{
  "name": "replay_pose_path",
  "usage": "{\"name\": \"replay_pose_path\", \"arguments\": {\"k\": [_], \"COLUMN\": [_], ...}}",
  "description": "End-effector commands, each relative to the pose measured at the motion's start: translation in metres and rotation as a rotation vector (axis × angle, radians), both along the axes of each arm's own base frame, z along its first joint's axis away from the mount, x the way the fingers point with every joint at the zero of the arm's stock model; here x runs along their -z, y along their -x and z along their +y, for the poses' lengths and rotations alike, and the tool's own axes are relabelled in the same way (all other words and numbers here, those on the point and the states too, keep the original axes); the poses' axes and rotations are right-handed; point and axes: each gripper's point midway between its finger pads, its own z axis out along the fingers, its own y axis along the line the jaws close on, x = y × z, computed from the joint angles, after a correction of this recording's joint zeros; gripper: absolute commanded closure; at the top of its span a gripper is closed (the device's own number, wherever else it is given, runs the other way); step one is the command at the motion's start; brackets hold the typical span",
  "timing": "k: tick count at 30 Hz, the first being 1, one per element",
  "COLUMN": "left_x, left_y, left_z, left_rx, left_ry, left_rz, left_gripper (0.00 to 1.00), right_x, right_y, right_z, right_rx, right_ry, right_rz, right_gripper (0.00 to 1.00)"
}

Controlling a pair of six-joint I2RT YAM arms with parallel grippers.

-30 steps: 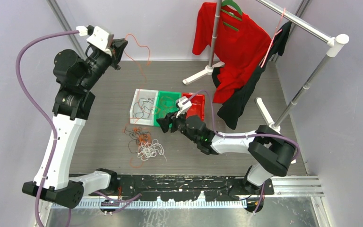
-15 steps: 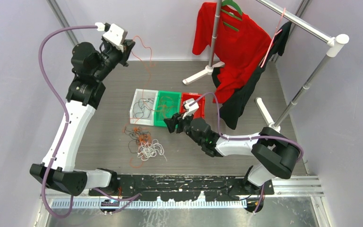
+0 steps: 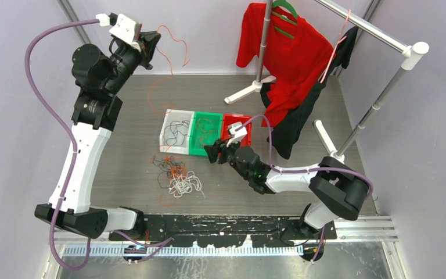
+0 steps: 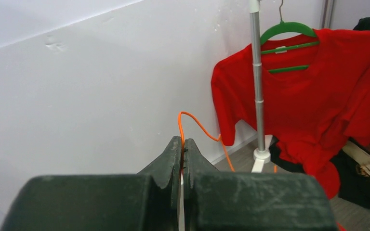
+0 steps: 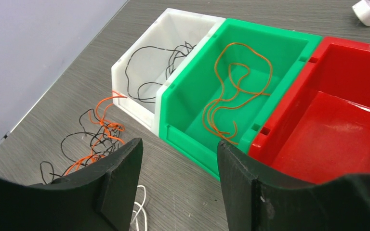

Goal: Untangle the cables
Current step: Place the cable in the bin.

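Left gripper: the dark two-finger left gripper [image 3: 150, 43] sits high in the upper left of the top view, close to the pale wall [image 4: 77, 72]. Its fingers are pressed together on a thin orange cable [image 4: 200, 126].
Held cable: the thin orange cable rises from the fingertips. It curls away to the right through the air in front of the wall.
Right gripper: the dark two-finger right gripper [image 5: 179, 144] hovers low at the centre of the top view, just in front of a green plastic bin [image 5: 188, 139]. Its fingers are spread apart with nothing between them.
Bunch on the table: a tangled bunch of orange, black and white cables [image 3: 177, 174] lies on the grey table [image 3: 122, 145], to the lower left of the bins.
Bins: a white plastic bin [image 5: 135, 103], the green plastic bin and a red plastic bin [image 5: 347, 125] stand side by side, touching, from left to right.
Sorted cables: black cables [image 5: 154, 67] lie in the white plastic bin. A looped orange cable [image 5: 236, 96] lies in the green plastic bin.
Background: a red shirt [image 4: 318, 96] hangs on a green hanger [image 4: 289, 28] at the upper right.
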Motion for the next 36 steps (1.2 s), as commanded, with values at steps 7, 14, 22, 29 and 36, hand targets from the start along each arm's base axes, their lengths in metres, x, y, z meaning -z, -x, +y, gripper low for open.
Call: {"name": "replay_pose_path", "arguments": {"k": [7,14,22,29,36], "left_x": [-0.014,-0.014,0.037,0.089,0.095], "left_y": [0.012,0.012,-0.002,-0.018,-0.024], "left_z": [-0.024,-0.033,-0.057,-0.083,-0.101], "left_rx": [0.142,0.165,0.199,0.218,0.252], "left_ry": [0.106,0.111,0.080,0.054,0.072], "left_rz": [0.060,0.070,0.188,0.312,0.352], "left_gripper": [1.00,1.00,1.00,1.00,1.00], "right_x": [-0.032,-0.007,-0.005,-0.009,-0.007], "right_y": [-0.020,-0.035,-0.037,-0.038,-0.037], "right_z": [-0.036,-0.063,-0.083,-0.112,-0.121], "right_rx": [0.138,0.264,0.341,0.439,0.454], "right_ry": [-0.100,0.022,0.025,0.024,0.021], "right_rz": [-0.025,0.048,0.062,0.063,0.071], "right_gripper": [0.37,0.38,0.38,0.37,0.37]}}
